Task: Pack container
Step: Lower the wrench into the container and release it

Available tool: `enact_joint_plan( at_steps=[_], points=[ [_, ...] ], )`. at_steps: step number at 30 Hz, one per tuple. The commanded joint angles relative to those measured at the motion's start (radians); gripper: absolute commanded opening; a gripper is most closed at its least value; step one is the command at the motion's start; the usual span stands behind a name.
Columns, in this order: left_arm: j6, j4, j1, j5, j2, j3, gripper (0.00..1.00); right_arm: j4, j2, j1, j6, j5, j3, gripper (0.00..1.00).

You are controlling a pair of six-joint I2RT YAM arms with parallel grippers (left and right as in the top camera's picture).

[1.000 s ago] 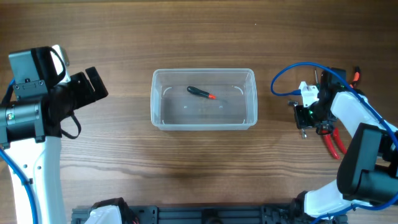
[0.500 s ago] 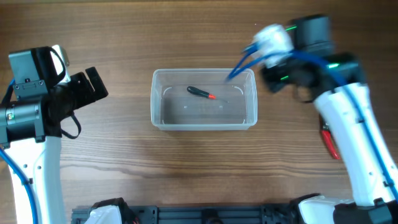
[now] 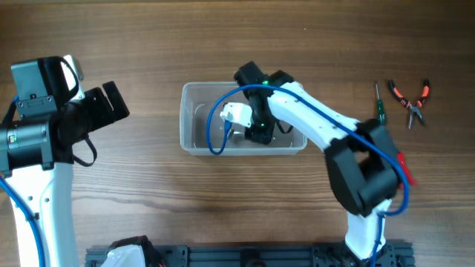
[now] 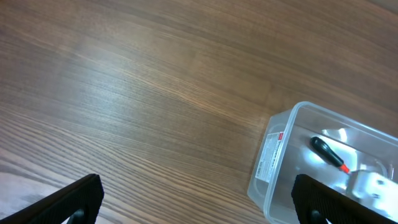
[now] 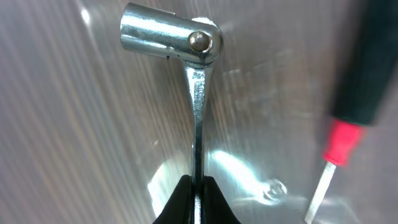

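The clear plastic container [image 3: 185, 119] stands mid-table; it also shows in the left wrist view [image 4: 286, 118]. A black-handled screwdriver with a red collar lies inside it [image 4: 328, 154] [image 5: 364, 74]; the arm hides it from overhead. My right gripper [image 3: 254, 132] reaches down into the container. In the right wrist view it [image 5: 196, 186] is shut on the thin shank of a silver socket wrench [image 5: 168, 38], held just over the container floor. My left gripper [image 3: 111, 100] is open and empty, well left of the container [image 4: 199, 208].
At the far right of the wooden table lie a green-handled screwdriver [image 3: 378, 105] and red-and-black pliers [image 3: 410, 100]. A red handle [image 3: 406, 169] shows beside the right arm's base. Blue cable [image 3: 215, 133] loops over the container.
The right arm has swung from the table's right side leftward and down into the container, carrying the silver wrench. The left arm has not moved.
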Motion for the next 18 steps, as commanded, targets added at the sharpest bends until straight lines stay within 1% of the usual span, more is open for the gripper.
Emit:
enact_joint_plan(
  at_steps=[1,2,3,6,7,9,11,12,13,16,17,18],
  points=[
    [-0.009,0.000,0.006,0.016,-0.002,0.006,1.00,0.006,0.009,-0.002,0.009,-0.021,-0.002,0.10],
    [-0.009,0.000,0.006,0.016,-0.002,0.006,1.00,0.005,0.007,-0.002,0.017,-0.020,-0.002,0.18],
    [-0.009,0.000,0.006,0.016,-0.002,0.006,1.00,0.005,0.007,-0.002,0.053,-0.020,-0.001,0.13],
    [-0.008,0.000,0.006,0.016,-0.002,0.006,1.00,-0.013,0.005,-0.002,0.153,0.003,0.029,0.15],
    [-0.009,0.000,0.006,0.016,-0.002,0.006,1.00,-0.035,-0.002,-0.002,0.175,0.024,0.054,0.21],
    [-0.009,0.001,0.006,0.016,-0.002,0.006,1.00,-0.095,-0.032,-0.006,0.246,0.102,0.125,0.47],
    [-0.009,0.005,0.006,0.016,-0.002,0.006,1.00,-0.157,-0.092,-0.032,0.359,0.195,0.230,0.50],
    [-0.009,0.006,0.006,0.016,-0.002,0.006,1.00,-0.175,-0.122,-0.047,0.391,0.206,0.265,0.56],
    [-0.009,0.006,0.006,0.016,-0.002,0.006,1.00,-0.199,-0.174,-0.076,0.451,0.226,0.316,1.00],
    [-0.008,0.006,0.006,0.016,-0.002,0.006,1.00,-0.197,-0.341,-0.203,0.641,0.283,0.362,1.00],
    [-0.009,0.006,0.006,0.016,-0.002,0.006,1.00,-0.197,-0.410,-0.298,0.731,0.288,0.362,1.00],
    [-0.009,0.006,0.006,0.016,-0.002,0.006,1.00,-0.201,-0.435,-0.360,0.776,0.283,0.362,1.00]
  ],
)
